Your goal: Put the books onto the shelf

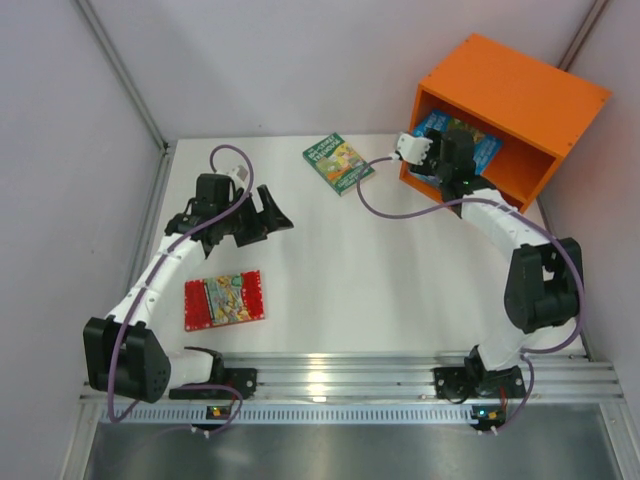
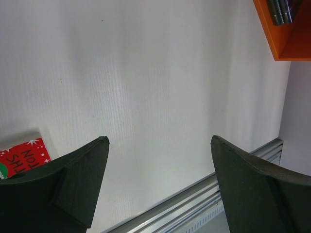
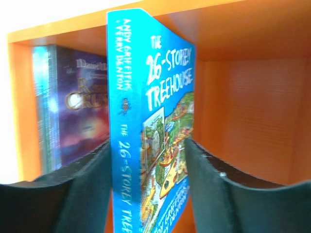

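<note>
The orange shelf (image 1: 520, 95) lies at the back right with its opening facing the arms. Inside it a bright blue book (image 3: 146, 121) stands upright, spine outward, next to a dark purple book (image 3: 82, 111) and a pale blue one (image 3: 43, 107). My right gripper (image 3: 146, 144) is at the shelf mouth, open, its jaws either side of the bright blue book with a gap on the cover side. A green book (image 1: 338, 163) lies flat at the back centre and a red book (image 1: 225, 300) at the front left. My left gripper (image 1: 275, 215) hovers open and empty over the table.
An aluminium rail (image 1: 340, 375) runs along the near edge by both arm bases. Grey wall panels close the left, back and right sides. The right arm's cable (image 1: 375, 205) loops over the table between the green book and the shelf.
</note>
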Motion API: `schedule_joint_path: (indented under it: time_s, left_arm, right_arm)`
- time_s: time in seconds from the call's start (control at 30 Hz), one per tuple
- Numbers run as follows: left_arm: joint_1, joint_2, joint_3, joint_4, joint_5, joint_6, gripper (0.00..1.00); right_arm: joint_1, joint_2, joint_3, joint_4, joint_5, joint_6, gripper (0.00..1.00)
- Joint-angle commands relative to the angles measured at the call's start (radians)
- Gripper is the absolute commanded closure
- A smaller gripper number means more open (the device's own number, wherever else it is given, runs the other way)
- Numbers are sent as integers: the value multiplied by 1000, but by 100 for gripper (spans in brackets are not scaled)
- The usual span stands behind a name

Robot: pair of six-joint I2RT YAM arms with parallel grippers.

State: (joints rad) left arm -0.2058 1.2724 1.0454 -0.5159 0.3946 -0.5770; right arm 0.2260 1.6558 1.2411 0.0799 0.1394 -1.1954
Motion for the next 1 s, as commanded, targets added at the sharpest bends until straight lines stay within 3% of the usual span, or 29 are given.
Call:
schedule_joint_path:
  time_s: [0.0,0.47,0.63,0.73,0.8,0.97]
  left_arm:
    - [2,-24,-5,45,10,-3,10]
    - [2,-33,-13,45,15,-4,10]
    - [2,-42,-13,42,12,-4,10]
    - [2,-41,-15,40,10,-4,10]
    - [2,-41,-16,42,12,-4,10]
    - [2,-41,-15,40,7,-4,11]
  right_arm:
    - [-5,-67,83,-110,-67,59,40]
    - [-17,-82,162,-252,-103,117,32]
    - [-22,-77,167,-253,-87,109,34]
    - [-28,-74,170,-247,-93,112,44]
    - [-37,-68,170,-241,-93,111,57]
    - [-53,-54,164,-203,-123,117,68]
